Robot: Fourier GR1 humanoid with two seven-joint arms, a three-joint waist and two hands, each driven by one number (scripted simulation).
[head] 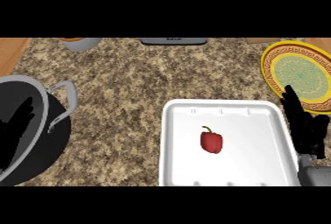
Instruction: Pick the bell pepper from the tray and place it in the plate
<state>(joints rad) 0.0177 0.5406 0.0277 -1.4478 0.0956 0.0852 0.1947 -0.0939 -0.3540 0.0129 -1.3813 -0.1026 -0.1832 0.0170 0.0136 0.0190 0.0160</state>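
- Inside white tray (177, 144): red bell pepper (211, 141), untouched.
- Right hand (305, 127) at tray's right edge, fingers straight, apart.
- Left hand (14, 131) over black pot (55, 140), fingers spread.
- Yellow plate (271, 65) upper right.

A: Where does the tray (226, 175) sit in the frame?

B: Lower centre to lower right, on the counter (142, 74). The bell pepper (211, 141) lies in the tray, near its middle, apart from every wall.

A: And the plate (298, 74)?

B: Upper right, behind the tray's right corner, partly cut by the frame edge.

A: Position of the hands?

B: The right hand (305, 127) stands at the right edge, just beside the tray's right wall, its fingertips overlapping the plate's lower rim. The left hand (14, 131) shows at the left edge, over the pot (48, 144).

A: Anything else?

B: The pot fills the lower left, well apart from the tray. Along the top edge sit a bowl (81, 43), upper left, and a flat device (173, 41), top centre.
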